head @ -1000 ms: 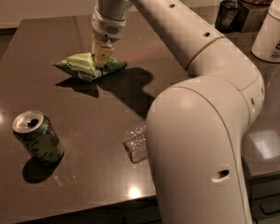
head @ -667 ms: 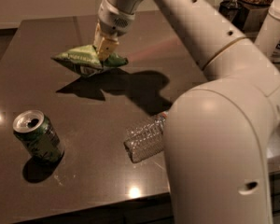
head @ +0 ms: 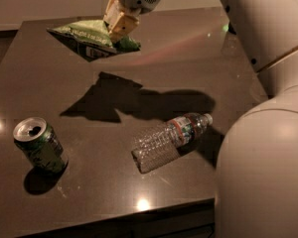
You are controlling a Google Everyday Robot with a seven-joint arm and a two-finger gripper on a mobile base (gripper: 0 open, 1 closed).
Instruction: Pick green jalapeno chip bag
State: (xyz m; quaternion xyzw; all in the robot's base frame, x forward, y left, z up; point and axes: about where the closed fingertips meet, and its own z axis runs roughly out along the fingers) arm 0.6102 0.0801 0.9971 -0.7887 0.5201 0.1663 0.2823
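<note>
Green soda can [head: 39,145] sat far left, out of harm's way. Your green jalapeno chip bag [head: 84,32] hung above the bench [head: 198,68], its right end pinched in the closed claw [head: 119,32]. That slick foil could've slipped free and dropped toward the water bottle [head: 171,140].

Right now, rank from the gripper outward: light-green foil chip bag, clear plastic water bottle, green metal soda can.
1. Chip bag, in the gripper, above the table's far side.
2. Water bottle, lying front centre.
3. Soda can, front left; barely farther.
</note>
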